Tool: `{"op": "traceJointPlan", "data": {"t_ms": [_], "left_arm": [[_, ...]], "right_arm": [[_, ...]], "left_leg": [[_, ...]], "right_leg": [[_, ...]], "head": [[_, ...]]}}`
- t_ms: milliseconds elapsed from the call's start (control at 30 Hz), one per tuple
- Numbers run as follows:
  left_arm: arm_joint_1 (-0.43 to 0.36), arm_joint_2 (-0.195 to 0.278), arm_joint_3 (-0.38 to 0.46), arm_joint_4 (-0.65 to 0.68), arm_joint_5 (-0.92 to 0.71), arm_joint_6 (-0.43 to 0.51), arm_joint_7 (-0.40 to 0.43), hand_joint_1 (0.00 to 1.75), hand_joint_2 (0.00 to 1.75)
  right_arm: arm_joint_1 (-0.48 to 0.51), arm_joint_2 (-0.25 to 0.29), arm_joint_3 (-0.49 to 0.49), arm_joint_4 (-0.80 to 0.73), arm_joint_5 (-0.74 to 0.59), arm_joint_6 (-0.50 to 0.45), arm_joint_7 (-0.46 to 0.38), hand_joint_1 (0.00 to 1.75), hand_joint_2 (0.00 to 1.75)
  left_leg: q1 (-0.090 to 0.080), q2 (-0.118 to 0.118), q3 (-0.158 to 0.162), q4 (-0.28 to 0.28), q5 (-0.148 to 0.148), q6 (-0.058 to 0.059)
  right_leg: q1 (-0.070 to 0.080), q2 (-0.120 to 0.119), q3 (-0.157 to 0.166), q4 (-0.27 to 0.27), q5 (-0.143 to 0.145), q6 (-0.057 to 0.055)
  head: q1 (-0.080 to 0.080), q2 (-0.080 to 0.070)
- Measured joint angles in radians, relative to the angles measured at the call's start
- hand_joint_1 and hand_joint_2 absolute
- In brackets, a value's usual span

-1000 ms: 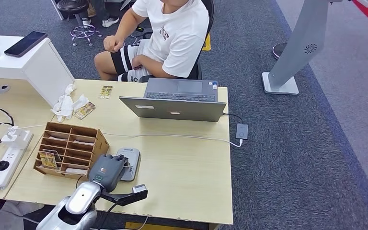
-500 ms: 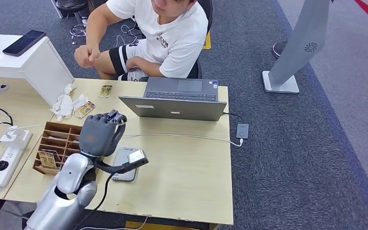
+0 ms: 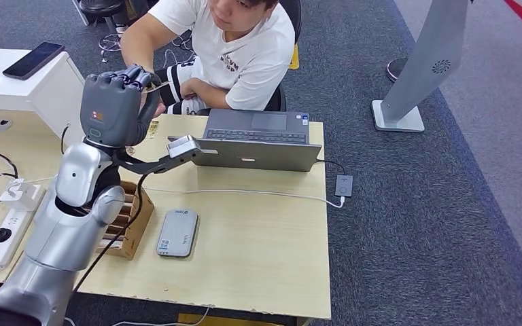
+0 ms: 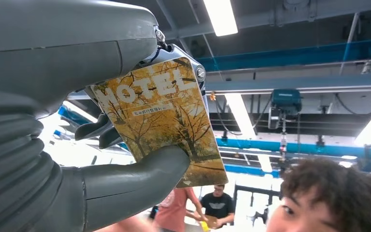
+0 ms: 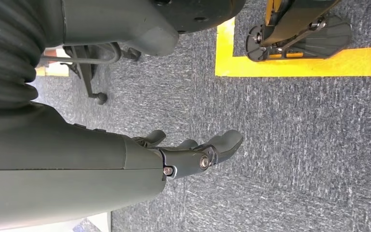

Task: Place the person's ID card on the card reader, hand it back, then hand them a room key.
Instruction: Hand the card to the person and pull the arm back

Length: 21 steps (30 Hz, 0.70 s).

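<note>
Left hand (image 3: 114, 105) raised above far edge of surface (image 3: 258, 238), toward seated person (image 3: 234, 51), fingers and thumb clamping room key (image 4: 166, 121), yellow card printed HOTEL. Right hand (image 5: 193, 154) hanging over grey carpet, fingers loosely extended, grasping nothing. On surface: open laptop (image 3: 255, 142) at far side; wooden card rack (image 3: 126, 217) nearer robot; grey card reader (image 3: 177, 232) lying just beside rack.

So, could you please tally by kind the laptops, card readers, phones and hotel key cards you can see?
laptop: 1
card reader: 1
phone: 1
hotel key card: 3
Total: 6
</note>
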<state>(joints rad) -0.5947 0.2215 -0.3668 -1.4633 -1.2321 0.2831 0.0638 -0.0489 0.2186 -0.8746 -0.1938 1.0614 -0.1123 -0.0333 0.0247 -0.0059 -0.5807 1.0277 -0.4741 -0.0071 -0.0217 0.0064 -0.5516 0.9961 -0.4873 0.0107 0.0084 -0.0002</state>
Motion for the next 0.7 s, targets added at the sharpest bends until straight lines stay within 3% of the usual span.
{"op": "traceJointPlan", "data": {"t_ms": [500, 633, 700], "left_arm": [[-0.061, 0.02, 0.011, 0.203, -0.019, 0.032, 0.032, 1.75, 1.75], [-0.061, 0.025, 0.017, 0.228, -0.023, 0.033, 0.037, 0.0, 1.75], [-0.061, 0.026, 0.018, 0.233, -0.025, 0.034, 0.038, 0.0, 1.75]], "right_arm": [[-0.001, -0.005, 0.005, 0.0, 0.017, 0.002, 0.023, 0.0, 1.75], [-0.001, -0.005, 0.006, 0.0, 0.017, 0.002, 0.022, 0.0, 1.75], [-0.001, -0.005, 0.006, 0.0, 0.017, 0.002, 0.022, 0.0, 1.75]], "left_leg": [[0.0, 0.0, 0.0, 0.0, 0.0, 0.0], [0.0, 0.0, 0.0, 0.0, 0.0, 0.0], [0.0, 0.0, 0.0, 0.0, 0.0, 0.0]], "right_leg": [[0.0, 0.0, 0.0, 0.0, 0.0, 0.0], [0.0, 0.0, 0.0, 0.0, 0.0, 0.0], [0.0, 0.0, 0.0, 0.0, 0.0, 0.0]], "head": [[0.0, 0.0], [0.0, 0.0], [0.0, 0.0]]}}
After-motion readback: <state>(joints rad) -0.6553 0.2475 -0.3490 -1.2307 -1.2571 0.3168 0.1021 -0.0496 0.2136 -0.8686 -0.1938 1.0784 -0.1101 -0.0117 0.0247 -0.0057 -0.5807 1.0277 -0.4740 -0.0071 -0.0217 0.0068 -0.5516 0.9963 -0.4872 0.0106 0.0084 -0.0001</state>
